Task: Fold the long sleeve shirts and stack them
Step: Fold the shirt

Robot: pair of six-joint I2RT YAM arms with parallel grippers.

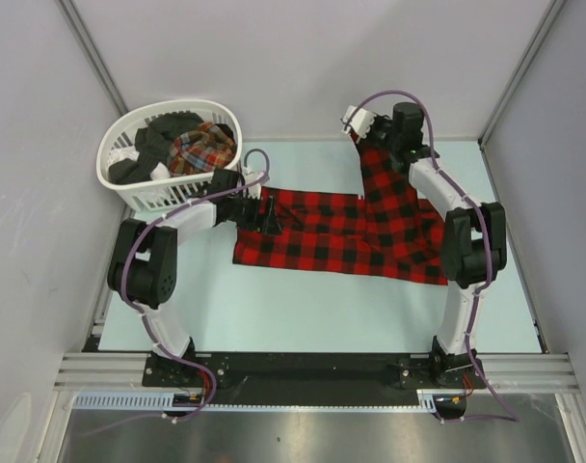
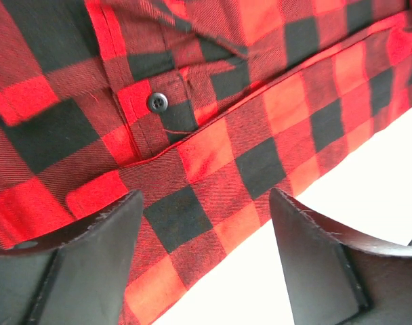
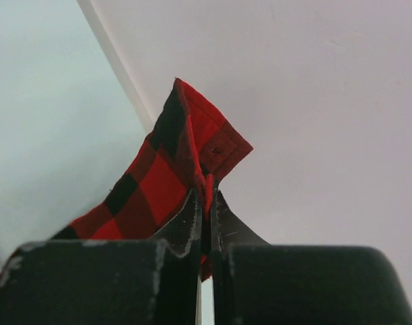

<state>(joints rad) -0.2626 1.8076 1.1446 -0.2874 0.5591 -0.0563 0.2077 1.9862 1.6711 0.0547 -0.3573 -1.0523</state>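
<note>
Checked shirt [image 1: 322, 231] lies under left claw [image 2: 206, 203], cuff [image 3: 213, 135] pinched in right claw [image 3: 207, 203].

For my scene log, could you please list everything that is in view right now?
red-and-black check shirt: one, red and black, spread across mid-table, one sleeve reaching the far edge.
plaid shirt: one, multicolour, in the basket.
dark clothes: count unclear, black-grey, in the basket.
basket: one, white, far left of the table.
table: one, pale blue-green, under everything.
left gripper: one, black, open over the shirt's left end.
right gripper: one, black, shut on the shirt's sleeve cuff, far right.
</note>
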